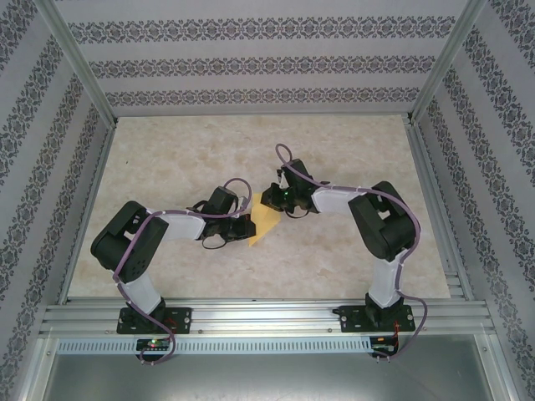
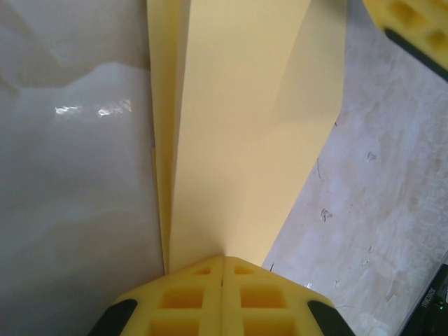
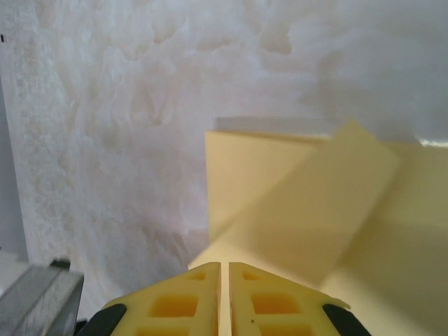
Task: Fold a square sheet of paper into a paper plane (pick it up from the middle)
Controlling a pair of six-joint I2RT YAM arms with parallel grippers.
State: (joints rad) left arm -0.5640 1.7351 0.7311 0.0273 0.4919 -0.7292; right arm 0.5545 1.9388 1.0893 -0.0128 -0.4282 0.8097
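While left end effector (image 2: 222, 262) sits clamped shut on the folded square sheet of paper (image 1: 266, 224) and right end effector is slightly open near it over mid-tabletop (image 1: 167, 150), creasing likely needs even tension, aligned edges, no twist.

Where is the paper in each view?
Top external: paper at centre, between left gripper and right gripper.
Left wrist: paper runs from bottom centre to top edge, pinched by left gripper.
Right wrist: paper lower right, near right gripper.
Shared landmark: marbled table.
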